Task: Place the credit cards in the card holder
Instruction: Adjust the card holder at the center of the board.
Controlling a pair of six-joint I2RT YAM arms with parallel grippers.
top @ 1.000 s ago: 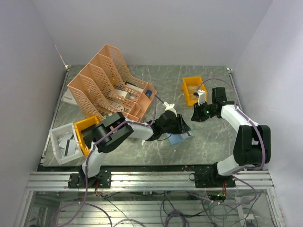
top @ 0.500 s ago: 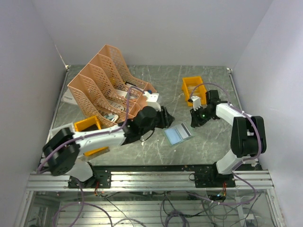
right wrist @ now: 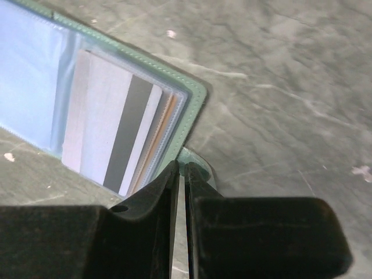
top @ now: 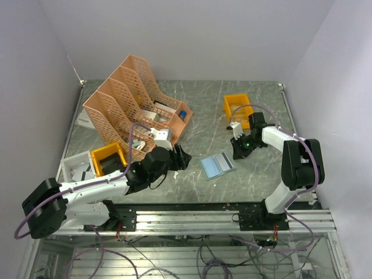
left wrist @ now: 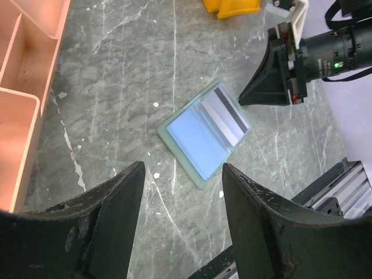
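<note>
Our left arm reaches forward above the table, and the left claw (top: 181, 158) (left wrist: 183, 171) is spread wide, holding nothing. We bend our right arm inward. The right claw (top: 236, 152) (right wrist: 181, 170) is pinched tight.

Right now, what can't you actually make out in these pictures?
- How many credit cards fill the card holder: right wrist view, they overlap in one sleeve.
- Whether the right gripper pinches the holder's tab: its own fingers cover it.
- White bin contents: top view, too small.
</note>
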